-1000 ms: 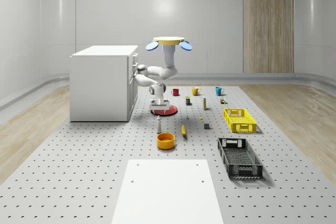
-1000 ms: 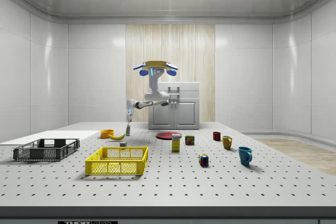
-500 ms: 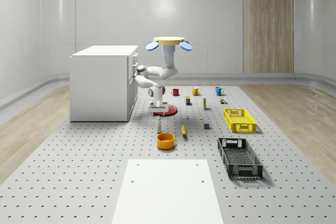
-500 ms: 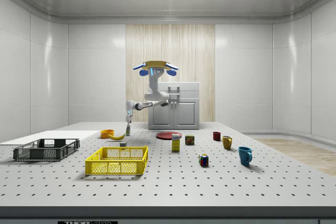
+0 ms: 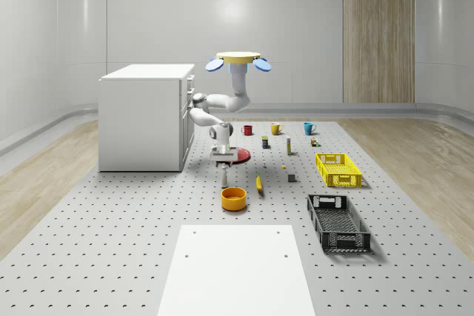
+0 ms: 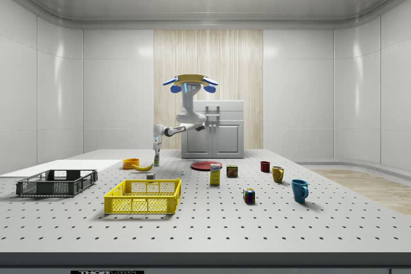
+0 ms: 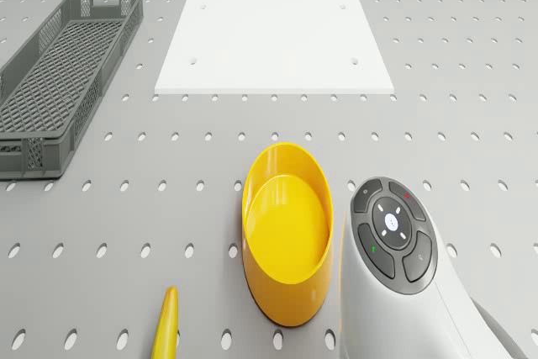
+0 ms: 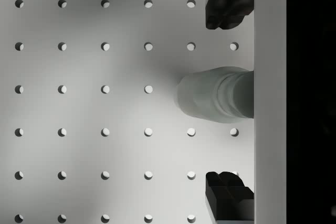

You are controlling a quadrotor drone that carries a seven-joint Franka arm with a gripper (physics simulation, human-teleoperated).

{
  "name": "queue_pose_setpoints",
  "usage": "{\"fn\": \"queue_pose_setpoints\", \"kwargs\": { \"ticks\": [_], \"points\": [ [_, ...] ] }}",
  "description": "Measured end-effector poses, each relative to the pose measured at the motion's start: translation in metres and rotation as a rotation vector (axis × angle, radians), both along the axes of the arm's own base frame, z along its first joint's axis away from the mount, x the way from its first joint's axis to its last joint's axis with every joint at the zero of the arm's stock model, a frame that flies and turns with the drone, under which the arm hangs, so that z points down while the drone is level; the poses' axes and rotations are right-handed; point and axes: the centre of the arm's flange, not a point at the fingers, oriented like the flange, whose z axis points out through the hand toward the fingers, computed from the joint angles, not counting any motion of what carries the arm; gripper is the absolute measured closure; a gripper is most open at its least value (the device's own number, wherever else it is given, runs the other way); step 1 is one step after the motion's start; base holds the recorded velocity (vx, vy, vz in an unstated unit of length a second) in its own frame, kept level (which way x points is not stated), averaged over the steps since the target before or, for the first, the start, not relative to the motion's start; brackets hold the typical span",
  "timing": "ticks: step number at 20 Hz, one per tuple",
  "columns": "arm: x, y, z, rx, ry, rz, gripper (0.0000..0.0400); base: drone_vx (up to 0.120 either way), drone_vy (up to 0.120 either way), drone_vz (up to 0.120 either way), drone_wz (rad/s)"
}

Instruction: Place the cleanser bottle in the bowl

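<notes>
The drone, with its flat yellow top and blue rotors, hovers above the grey perforated bench, near the white cabinet at the bench's far left side in the whole-scene view. Its white jointed arm bends down so that the gripper hangs directly above the slim grey-white cleanser bottle, which stands upright on the bench just behind the round orange-yellow bowl. In the wrist view the two dark fingers are spread wide, one to each side of the bottle's top, without touching it. A yellow banana lies just beside the bowl.
</notes>
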Motion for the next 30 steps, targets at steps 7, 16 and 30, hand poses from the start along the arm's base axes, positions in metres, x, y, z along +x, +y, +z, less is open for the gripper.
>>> {"fn": "queue_pose_setpoints", "kwargs": {
  "ticks": [7,16,30],
  "points": [
    [0.001,-0.003,0.008,0.000,0.000,0.000,0.0000,0.000,0.000,0.000,0.000],
    [0.001,-0.004,0.011,0.000,0.000,0.000,0.0240,0.000,0.000,0.000,0.000],
    [0.001,-0.003,-0.021,-0.005,0.002,0.000,0.0246,0.006,0.014,0.034,0.000]
  ]
}}
